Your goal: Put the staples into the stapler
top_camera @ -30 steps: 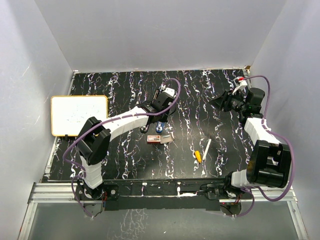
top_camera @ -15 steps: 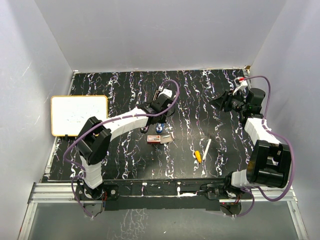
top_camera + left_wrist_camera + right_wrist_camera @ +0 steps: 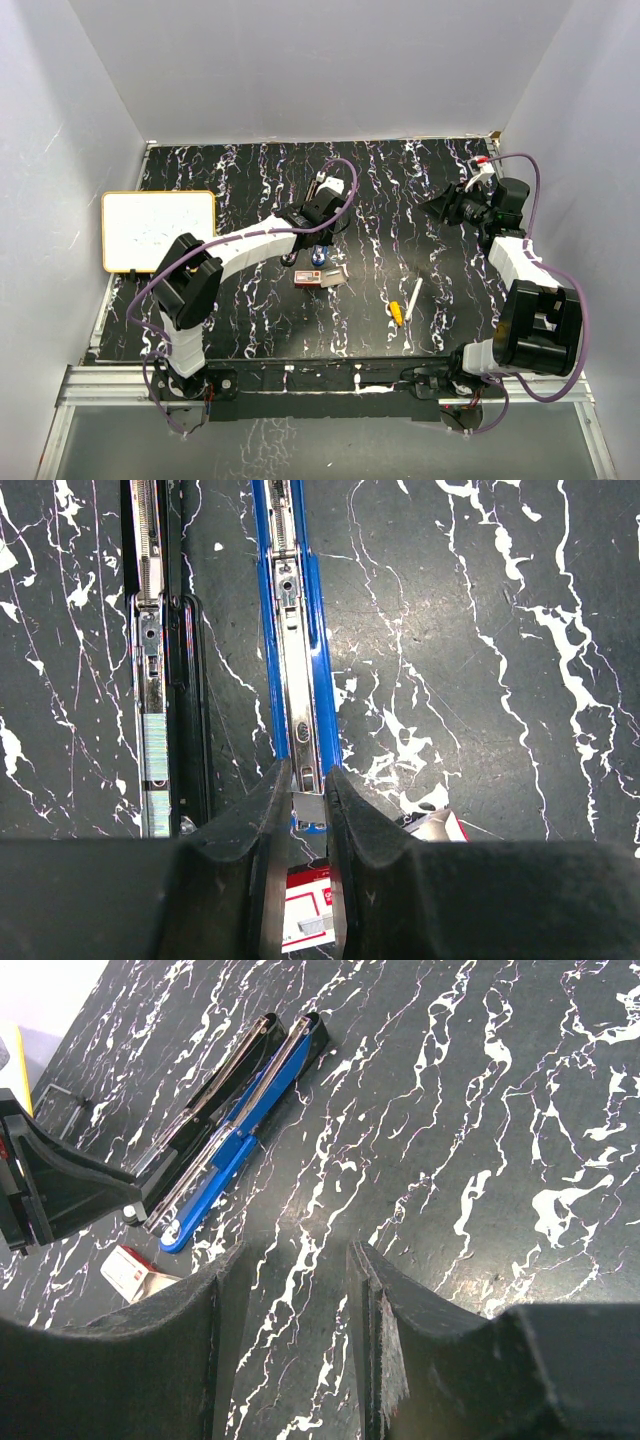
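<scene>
The blue stapler (image 3: pixel 297 630) lies open on the black marbled table with its metal channel facing up. A black stapler (image 3: pixel 165 680) lies open beside it on the left. My left gripper (image 3: pixel 307 780) hovers over the near end of the blue channel, shut on a small grey strip of staples (image 3: pixel 308 806). The red-and-white staples box (image 3: pixel 303 920) lies below, between my fingers; in the top view the box (image 3: pixel 309 277) sits next to its tan tray (image 3: pixel 334 274). My right gripper (image 3: pixel 300 1340) is open and empty at the back right (image 3: pixel 445 205).
A white pen (image 3: pixel 412 298) and a yellow object lie right of the box. A white board with a yellow rim (image 3: pixel 158 230) lies at the table's left edge. Grey walls close in the back and sides.
My left wrist has stayed almost still over the staplers. My right gripper has not moved. Nothing on the table has moved.
</scene>
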Controlling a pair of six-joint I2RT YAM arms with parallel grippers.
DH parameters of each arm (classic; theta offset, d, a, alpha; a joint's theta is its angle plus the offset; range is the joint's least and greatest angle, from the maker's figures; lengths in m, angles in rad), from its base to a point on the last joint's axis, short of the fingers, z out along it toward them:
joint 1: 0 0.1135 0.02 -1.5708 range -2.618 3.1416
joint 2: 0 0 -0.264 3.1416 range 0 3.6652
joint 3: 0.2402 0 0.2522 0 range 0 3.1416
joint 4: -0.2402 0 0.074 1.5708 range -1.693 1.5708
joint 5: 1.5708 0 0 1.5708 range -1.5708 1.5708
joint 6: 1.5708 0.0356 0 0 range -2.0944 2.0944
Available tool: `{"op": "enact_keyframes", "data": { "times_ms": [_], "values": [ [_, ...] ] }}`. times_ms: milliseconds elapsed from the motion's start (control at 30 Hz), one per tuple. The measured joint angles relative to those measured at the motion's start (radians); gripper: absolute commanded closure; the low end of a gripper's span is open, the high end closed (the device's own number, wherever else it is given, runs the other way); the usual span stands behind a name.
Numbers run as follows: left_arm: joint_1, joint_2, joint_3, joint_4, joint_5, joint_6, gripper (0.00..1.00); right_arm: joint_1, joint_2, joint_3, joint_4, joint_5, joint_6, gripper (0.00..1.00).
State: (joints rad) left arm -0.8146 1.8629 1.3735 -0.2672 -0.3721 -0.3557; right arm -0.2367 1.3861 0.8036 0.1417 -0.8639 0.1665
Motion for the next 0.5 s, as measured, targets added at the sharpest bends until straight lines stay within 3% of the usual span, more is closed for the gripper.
{"op": "enact_keyframes", "data": {
  "times_ms": [500],
  "values": [
    [0.000,0.015,0.000,0.002,-0.028,-0.006,1.00,-0.001,0.000,0.000,0.001,-0.003,0.000,0.55]
  ]
}}
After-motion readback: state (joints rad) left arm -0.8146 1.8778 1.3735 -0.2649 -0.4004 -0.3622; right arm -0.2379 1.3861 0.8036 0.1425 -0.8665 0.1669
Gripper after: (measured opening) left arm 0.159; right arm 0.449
